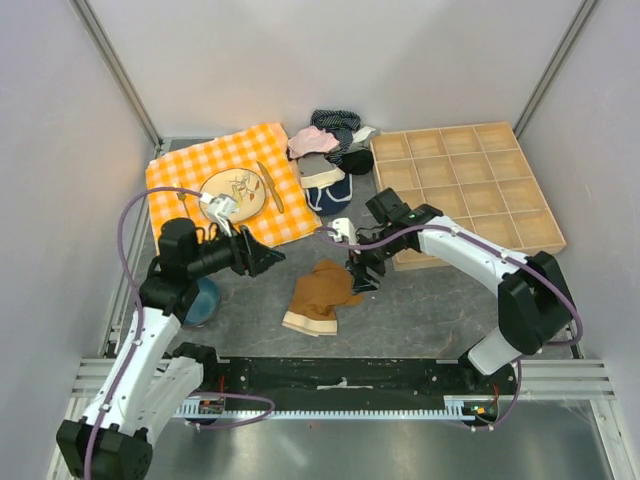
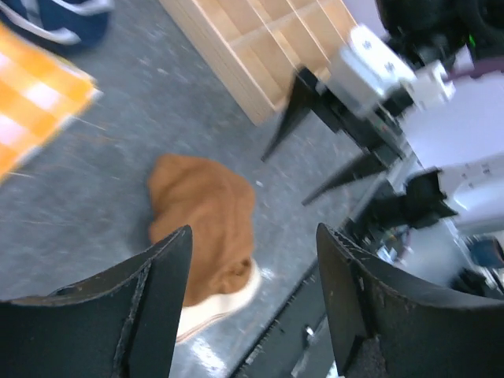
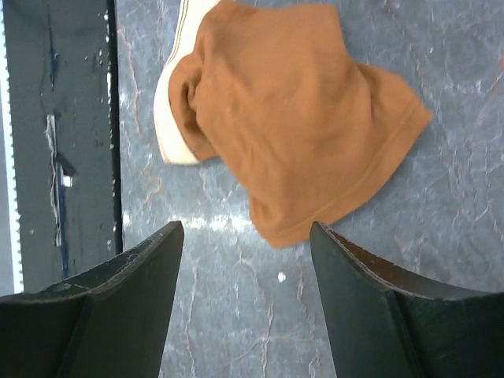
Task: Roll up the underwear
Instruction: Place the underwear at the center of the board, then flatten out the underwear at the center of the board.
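Grey worktop [image 1: 430, 300]: rust-brown underwear [image 1: 322, 290] lies crumpled near its middle, cream waistband [image 1: 305, 322] toward the near edge. My left gripper [image 1: 274, 258] and right gripper [image 1: 362, 279] flank it, fingers spread, gripping nothing.

We see the underwear [image 1: 320, 293] lying loose on the grey table [image 1: 430, 310], touching nothing else. Its rust-brown cloth is rumpled and folded over itself, not rolled. The cream waistband sits at the end nearest us.
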You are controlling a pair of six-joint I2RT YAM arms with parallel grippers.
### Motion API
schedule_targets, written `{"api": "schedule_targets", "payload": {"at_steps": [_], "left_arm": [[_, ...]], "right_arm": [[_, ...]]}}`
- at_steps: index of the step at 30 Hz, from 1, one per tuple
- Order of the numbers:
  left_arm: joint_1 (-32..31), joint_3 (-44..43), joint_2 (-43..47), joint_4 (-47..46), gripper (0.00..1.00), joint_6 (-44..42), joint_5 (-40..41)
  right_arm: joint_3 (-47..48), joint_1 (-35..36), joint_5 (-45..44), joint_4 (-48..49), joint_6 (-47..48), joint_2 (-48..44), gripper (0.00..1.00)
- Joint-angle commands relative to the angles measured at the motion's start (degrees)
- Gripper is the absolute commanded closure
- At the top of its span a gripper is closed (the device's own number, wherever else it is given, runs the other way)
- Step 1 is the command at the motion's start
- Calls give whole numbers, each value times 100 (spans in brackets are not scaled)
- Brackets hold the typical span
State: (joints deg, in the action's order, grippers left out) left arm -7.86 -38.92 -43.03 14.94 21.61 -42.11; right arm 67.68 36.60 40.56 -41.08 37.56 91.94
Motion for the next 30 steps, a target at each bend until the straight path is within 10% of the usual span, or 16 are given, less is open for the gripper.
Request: {"api": "schedule_targets", "payload": {"at_steps": [1, 11, 21, 30], "left_arm": [[-1162, 95, 171, 411, 30, 590, 478], [-6390, 175, -1186, 405, 47, 1354, 4604], [-7116, -1126, -4167, 940, 50, 1777, 6179], [-7177, -1672, -4952, 1204, 50, 1557, 6610]], "right_arm": [[-370, -739, 1068, 92, 647, -431, 27], [-475, -1269, 1473, -5, 805, -677, 28], [-484, -1340, 1508, 4, 770, -765, 28], [-484, -1366, 1517, -23, 779, -669, 28]]}}
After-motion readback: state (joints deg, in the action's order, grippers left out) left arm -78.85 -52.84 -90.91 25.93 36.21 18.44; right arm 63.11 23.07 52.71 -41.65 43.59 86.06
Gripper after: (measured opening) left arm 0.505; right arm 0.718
